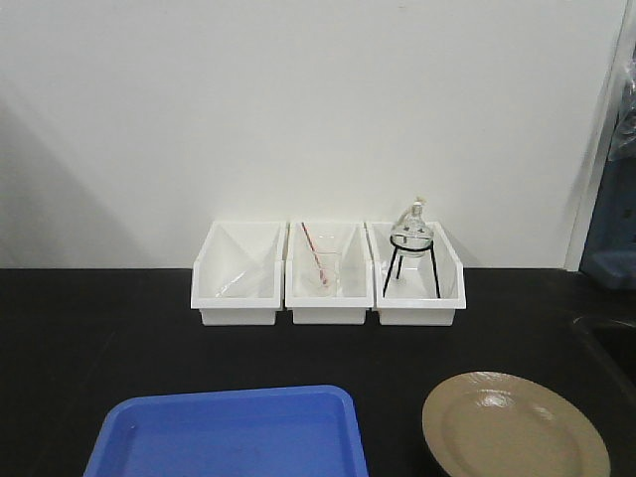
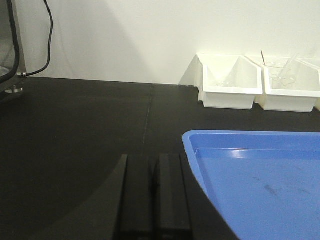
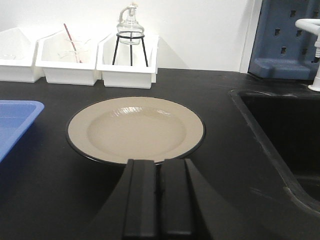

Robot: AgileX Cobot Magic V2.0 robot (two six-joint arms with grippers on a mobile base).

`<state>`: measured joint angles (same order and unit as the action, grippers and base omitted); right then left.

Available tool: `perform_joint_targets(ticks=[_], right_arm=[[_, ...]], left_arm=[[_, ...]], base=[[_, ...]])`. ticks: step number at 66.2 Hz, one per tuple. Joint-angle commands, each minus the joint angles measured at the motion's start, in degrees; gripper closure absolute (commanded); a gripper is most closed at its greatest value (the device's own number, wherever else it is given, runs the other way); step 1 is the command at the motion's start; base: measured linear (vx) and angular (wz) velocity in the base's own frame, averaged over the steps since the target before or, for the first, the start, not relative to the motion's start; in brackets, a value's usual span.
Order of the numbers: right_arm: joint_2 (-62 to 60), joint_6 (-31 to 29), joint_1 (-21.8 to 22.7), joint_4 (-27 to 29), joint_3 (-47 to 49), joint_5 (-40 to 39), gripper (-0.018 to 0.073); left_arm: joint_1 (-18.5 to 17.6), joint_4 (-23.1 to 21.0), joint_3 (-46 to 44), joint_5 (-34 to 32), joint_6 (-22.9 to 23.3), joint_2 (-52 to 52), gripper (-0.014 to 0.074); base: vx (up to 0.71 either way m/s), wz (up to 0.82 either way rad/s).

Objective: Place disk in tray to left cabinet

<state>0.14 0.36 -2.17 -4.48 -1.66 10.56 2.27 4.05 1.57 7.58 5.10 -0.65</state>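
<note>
The disk (image 1: pixel 515 425) is a tan plate with a thin black rim, lying flat on the black counter at the front right; it also shows in the right wrist view (image 3: pixel 136 129). The blue tray (image 1: pixel 231 435) lies empty at the front left, and its corner shows in the left wrist view (image 2: pixel 255 180). My right gripper (image 3: pixel 159 162) is shut and empty, its tips just short of the disk's near rim. My left gripper (image 2: pixel 152 159) is shut and empty, just left of the tray's corner. The left cabinet's edge shows in the left wrist view.
Three white bins (image 1: pixel 328 274) stand in a row at the back against the wall, one holding a glass flask on a black stand (image 1: pixel 411 238). A sink basin (image 3: pixel 280 135) opens in the counter right of the disk. A cable (image 2: pixel 47 35) hangs at the far left.
</note>
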Motion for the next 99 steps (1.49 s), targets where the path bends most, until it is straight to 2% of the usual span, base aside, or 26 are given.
perform_joint_targets(ticks=[1,46,59,66,72,77,82,88,99], right_arm=[[0.81,-0.36,0.24,-0.25,-1.26,-4.7,0.0568],[0.81,-0.36,0.24,-0.25,-1.26,-4.77,0.0568],[0.81,-0.67,0.24,-0.25,-1.26,-5.28,0.0568],[0.81,-0.67,0.24,-0.25,-1.26,-8.27,0.0568],[0.81,-0.36,0.24,0.48,-1.03,-14.46,0.0568],[0.81,1.69,0.24,1.78,0.08,-21.57,0.0568],[0.81,2.7,0.24,2.01,3.72,-25.41,0.0568],[1.88,2.7,0.24,2.01,10.21,-21.63,0.0567],[10.89,2.32,0.24,1.94,23.93,-5.3,0.0564]], left_arm=[[0.03,0.26,1.15,-4.58,0.58,-0.87,0.06],[0.03,0.26,1.1,-4.84,0.58,-0.87,0.06],[0.03,0.26,1.05,-7.06,0.58,-0.87,0.06],[0.03,-0.34,0.9,-12.5,0.58,-0.87,0.06],[0.03,-0.22,-0.11,-15.99,0.58,-0.87,0.06],[0.03,-0.21,-2.77,-16.45,0.58,-0.87,0.06],[0.03,-0.21,-6.87,-15.74,0.58,-0.87,0.06],[0.03,-0.16,-13.38,-12.68,0.45,0.29,0.06],[0.03,-0.16,-26.96,-2.6,-0.12,9.95,0.06]], base=[[0.0,0.0],[0.0,0.0],[0.0,0.0],[0.0,0.0],[0.0,0.0],[0.0,0.0],[0.0,0.0],[0.0,0.0],[0.0,0.0]])
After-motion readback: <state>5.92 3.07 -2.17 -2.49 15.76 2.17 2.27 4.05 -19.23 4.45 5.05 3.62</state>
